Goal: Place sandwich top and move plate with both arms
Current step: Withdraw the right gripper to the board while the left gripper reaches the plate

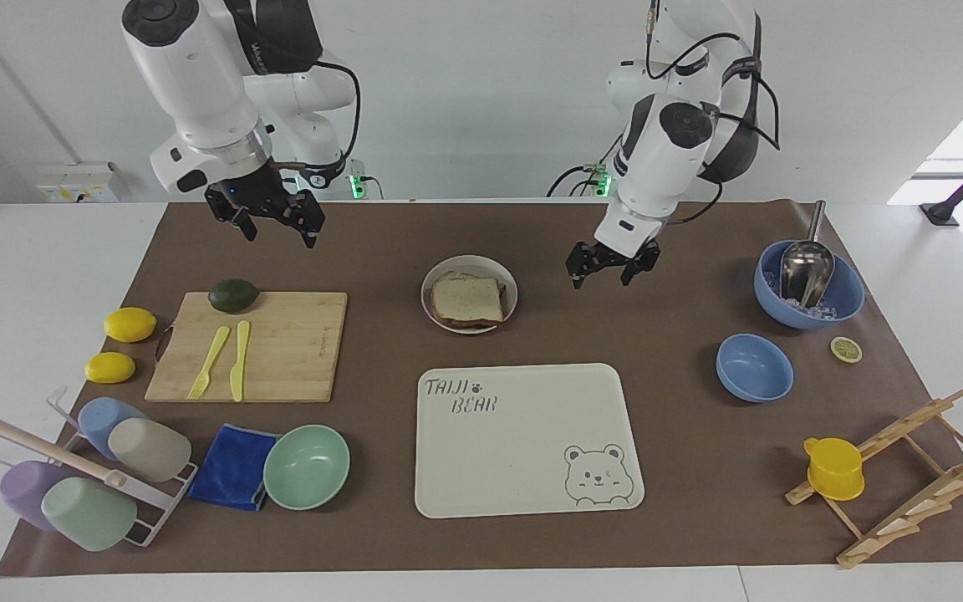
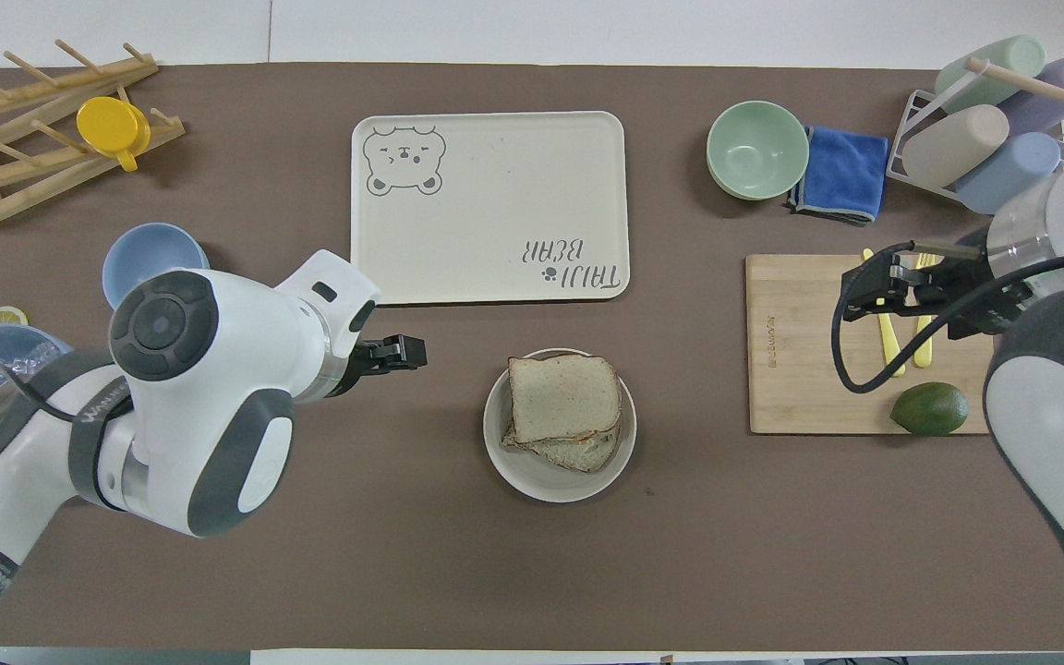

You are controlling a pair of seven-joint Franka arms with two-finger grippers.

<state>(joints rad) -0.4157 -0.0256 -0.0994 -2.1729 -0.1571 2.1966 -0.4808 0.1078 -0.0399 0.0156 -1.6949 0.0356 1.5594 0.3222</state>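
Brown paper covers the table, where one plate (image 1: 429, 294) carries two bread slices, the sandwich top (image 1: 468, 298) lying on the lower slice (image 2: 578, 451), which peeks out at its near edge. In the overhead view the plate sits just at 6 o'clock from the single cream tray (image 1: 523, 435), apart from it.

Two arms hang over the table. The left gripper (image 1: 612, 264) hovers over bare paper at 9 o'clock from the plate in the overhead view, jaws apart, holding nothing. The right gripper (image 1: 268, 219) is raised at the board's end of the table, over the board's far edge in the facing view, jaws wide apart and empty. Neither touches the plate.

At 3 o'clock from the plate in the overhead view lies one wooden board (image 1: 281, 351) with one avocado (image 1: 233, 294), one yellow knife (image 1: 240, 359) and one yellow fork (image 1: 209, 361); two lemons (image 1: 129, 324) lie just off its outer end. At 1 o'clock are one green bowl (image 1: 306, 466), one blue cloth (image 1: 235, 465) and a rack (image 1: 164, 502) holding four cups (image 1: 149, 448).

Toward the left arm's end stand two blue bowls: the larger (image 1: 845, 297) holds ice and one metal scoop (image 1: 805, 266), the smaller (image 1: 753, 366) is beside it. One lemon slice (image 1: 846, 349) lies nearby, and one yellow cup (image 1: 834, 467) hangs on a wooden rack (image 1: 908, 477). Nothing stands between plate and tray.
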